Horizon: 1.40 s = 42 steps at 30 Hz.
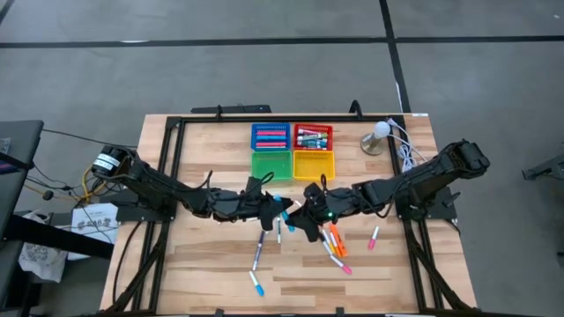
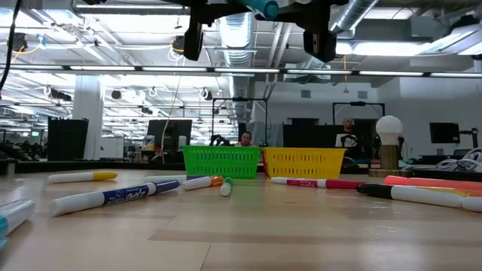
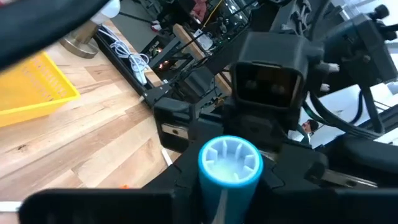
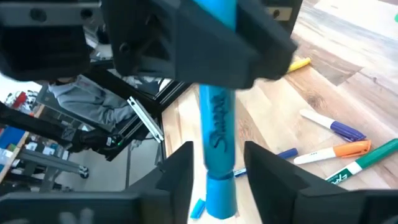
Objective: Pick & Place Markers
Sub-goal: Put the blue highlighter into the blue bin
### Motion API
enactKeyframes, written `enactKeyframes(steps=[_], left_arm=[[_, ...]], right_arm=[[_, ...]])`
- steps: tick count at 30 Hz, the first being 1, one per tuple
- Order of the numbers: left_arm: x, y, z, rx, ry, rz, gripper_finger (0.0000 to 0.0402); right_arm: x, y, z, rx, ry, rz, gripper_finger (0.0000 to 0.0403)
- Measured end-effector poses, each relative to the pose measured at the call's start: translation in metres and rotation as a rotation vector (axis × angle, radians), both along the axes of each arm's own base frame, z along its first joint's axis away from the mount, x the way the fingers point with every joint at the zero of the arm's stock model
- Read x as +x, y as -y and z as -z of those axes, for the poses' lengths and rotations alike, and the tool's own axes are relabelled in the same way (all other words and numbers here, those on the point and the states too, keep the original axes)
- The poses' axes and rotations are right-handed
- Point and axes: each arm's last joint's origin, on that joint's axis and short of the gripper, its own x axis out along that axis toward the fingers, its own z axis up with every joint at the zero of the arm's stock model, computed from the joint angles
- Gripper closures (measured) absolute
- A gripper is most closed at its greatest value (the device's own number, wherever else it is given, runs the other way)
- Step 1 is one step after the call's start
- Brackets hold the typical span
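A: What is shown at centre frame of the overhead view?

B: A handover in mid-air. The left gripper [image 1: 275, 204] is clamped on a light-blue capped marker [image 4: 217, 134], held above the pale wooden slatted table [image 1: 211, 150]. The right gripper [image 4: 216, 163] faces it, its fingers [image 4: 178, 171] standing apart on either side of the barrel, not pinching.

A: Where do the other markers lie?

B: Loose markers [image 1: 335, 242] are scattered across the lower centre of the table; more fill the blue square plastic tray [image 1: 270, 136] and the red one [image 1: 313, 136]. The green tray [image 1: 270, 164] and yellow tray [image 1: 314, 163] sit in front of those.

A: How should the transfer be done well?

B: Probably: centre the barrel between the receiving fingers, close them squarely, and release the right hold only once that grip is firm. Otherwise the marker may tilt or drop.
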Motion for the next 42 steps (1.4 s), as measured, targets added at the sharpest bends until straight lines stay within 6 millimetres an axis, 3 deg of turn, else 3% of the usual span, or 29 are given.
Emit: enactKeyframes(steps=[6, 12, 17, 23, 34, 42], left_arm=[[0.000, 0.000, 0.000, -0.001, 0.000, -0.003, 0.0337], [0.000, 0.000, 0.000, -0.002, 0.000, -0.004, 0.0339], [0.000, 0.000, 0.000, -0.002, 0.000, -0.005, 0.0323], [0.000, 0.001, 0.001, 0.009, -0.010, -0.002, 0.0345], [-0.004, 0.005, 0.012, 0.051, -0.127, 0.010, 0.0331], [-0.003, -0.009, 0.011, 0.244, -0.183, -0.003, 0.0335]], right_arm=[[-0.001, 0.000, 0.001, -0.023, -0.011, -0.009, 0.0208], [-0.004, -0.002, 0.008, -0.076, -0.077, -0.032, 0.0173], [-0.010, -0.005, 0.015, -0.109, -0.154, -0.038, 0.0168], [-0.022, -0.020, 0.024, -0.228, -0.241, -0.098, 0.0168], [-0.046, -0.058, 0.025, -0.467, -0.199, 0.061, 0.0168], [-0.045, -0.051, 0.024, -0.575, -0.168, 0.242, 0.0168]])
